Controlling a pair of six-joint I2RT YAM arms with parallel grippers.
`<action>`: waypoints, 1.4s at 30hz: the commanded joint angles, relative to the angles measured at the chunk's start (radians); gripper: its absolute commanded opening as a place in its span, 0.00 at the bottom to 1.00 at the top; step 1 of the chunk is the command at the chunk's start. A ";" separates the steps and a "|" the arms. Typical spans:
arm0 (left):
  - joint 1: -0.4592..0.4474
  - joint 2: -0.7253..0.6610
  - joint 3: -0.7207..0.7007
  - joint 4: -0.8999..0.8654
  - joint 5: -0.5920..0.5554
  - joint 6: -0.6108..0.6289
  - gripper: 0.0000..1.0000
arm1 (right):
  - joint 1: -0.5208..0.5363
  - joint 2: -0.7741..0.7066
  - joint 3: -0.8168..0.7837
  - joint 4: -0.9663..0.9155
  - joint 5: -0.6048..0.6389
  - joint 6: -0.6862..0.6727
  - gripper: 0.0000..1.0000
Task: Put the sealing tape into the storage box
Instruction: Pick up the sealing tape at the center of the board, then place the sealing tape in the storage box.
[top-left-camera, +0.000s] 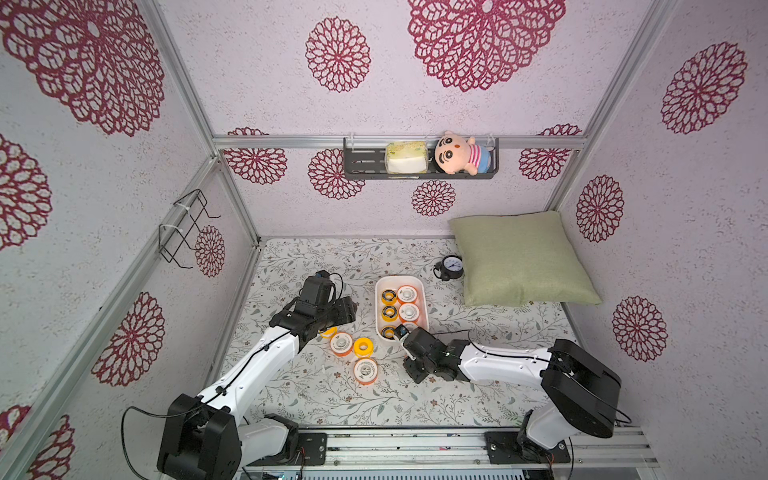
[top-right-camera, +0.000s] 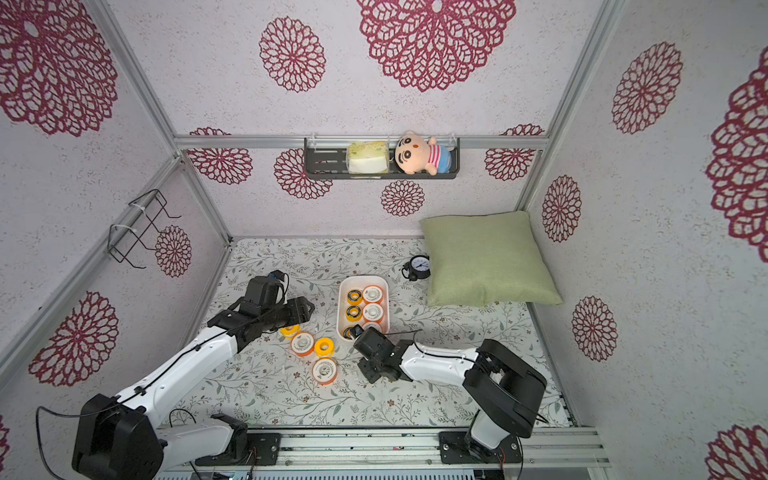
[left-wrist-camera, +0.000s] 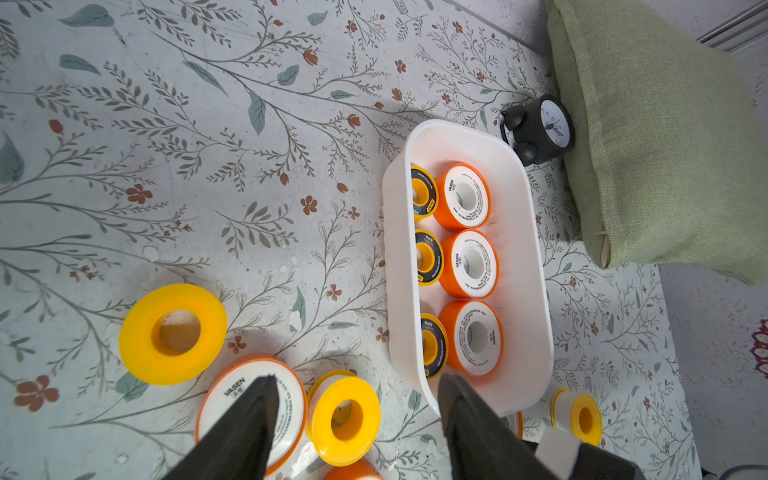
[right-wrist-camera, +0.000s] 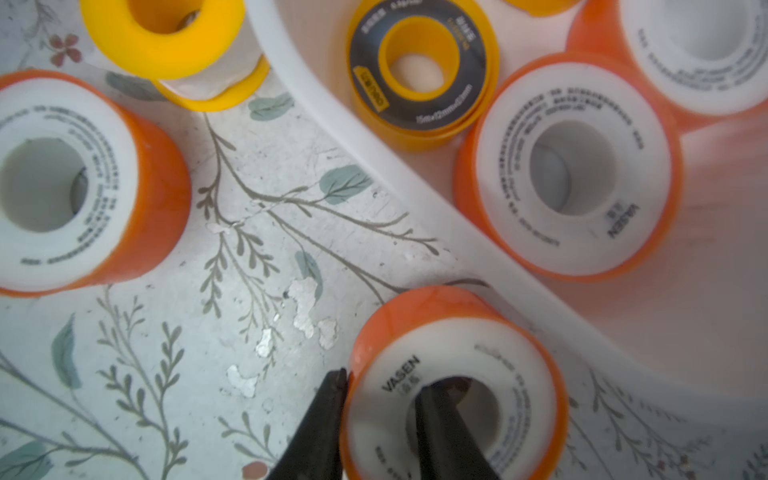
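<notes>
The white storage box (top-left-camera: 401, 279) (left-wrist-camera: 399, 270) (right-wrist-camera: 374, 137) holds several sealing tape spools, orange-rimmed (top-left-camera: 408, 311) and black-faced yellow (top-left-camera: 389, 312). Loose spools lie left of it: two white-faced orange ones (top-left-camera: 341, 344) (top-left-camera: 365, 370) and two yellow ones (top-left-camera: 363, 345). At the box's front end my right gripper (top-left-camera: 401, 337) (right-wrist-camera: 384, 380) is shut on another orange-rimmed spool (right-wrist-camera: 457, 345), one finger in its core and one on its rim. My left gripper (top-left-camera: 347, 311) (left-wrist-camera: 358, 379) hangs open above a yellow spool (left-wrist-camera: 345, 419).
A black alarm clock (top-left-camera: 449, 267) and a green pillow (top-left-camera: 519, 257) sit behind and to the right of the box. One more yellow spool (left-wrist-camera: 577, 417) lies by the box's front right corner. A dark shelf (top-left-camera: 419, 160) with a plush doll hangs on the back wall.
</notes>
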 joint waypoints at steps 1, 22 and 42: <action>0.009 0.028 0.002 0.041 0.071 0.016 0.68 | -0.008 -0.079 -0.013 -0.008 -0.045 0.011 0.29; -0.040 0.395 0.136 0.220 0.275 0.012 0.39 | -0.271 -0.247 0.077 0.182 -0.286 0.032 0.29; -0.041 0.503 0.156 0.258 0.307 -0.014 0.23 | -0.362 0.135 0.437 0.052 -0.152 0.010 0.30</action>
